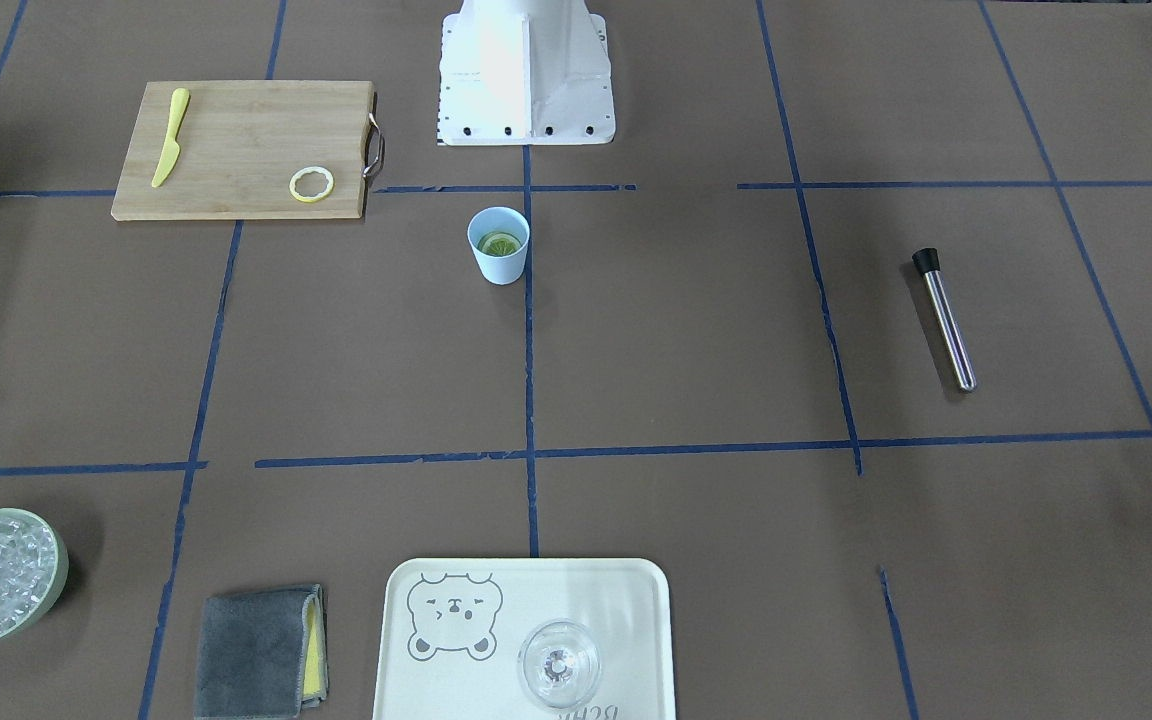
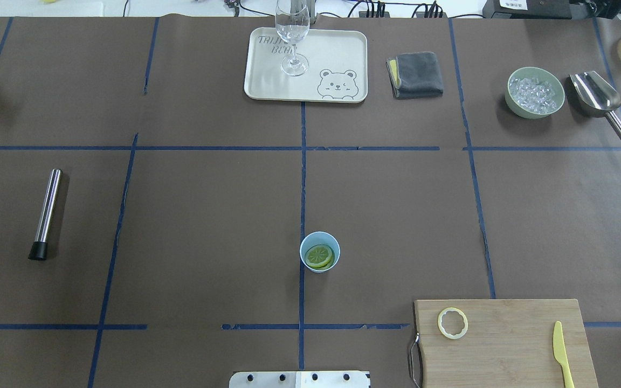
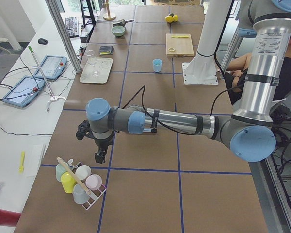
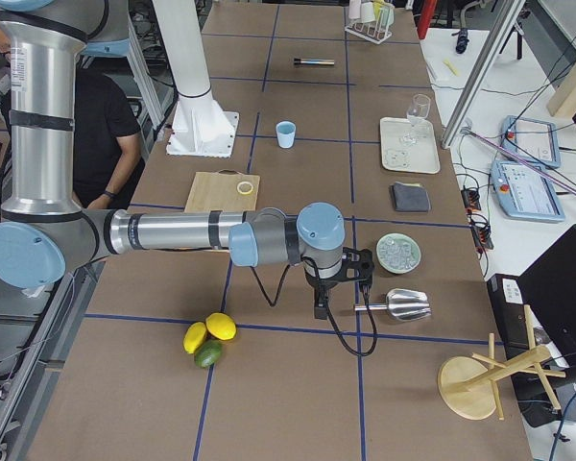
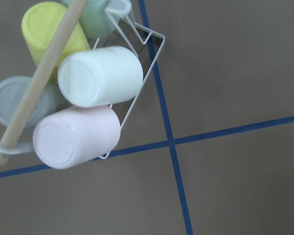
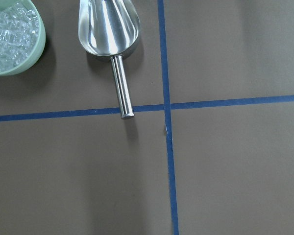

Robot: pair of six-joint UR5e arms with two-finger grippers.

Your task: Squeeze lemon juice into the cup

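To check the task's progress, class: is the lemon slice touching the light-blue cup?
Touching. The overhead exterior view shows the lemon slice lying inside the cup, resting against its inner wall on the side nearest the robot.

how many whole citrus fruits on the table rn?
3, all bunched together at the table's end on the robot's right: one yellow fruit, a second yellow fruit beside it, and a green fruit nearest that side camera. More may lie out of view.

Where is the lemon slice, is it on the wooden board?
No, the lemon slice lies inside the blue cup, away from the board.
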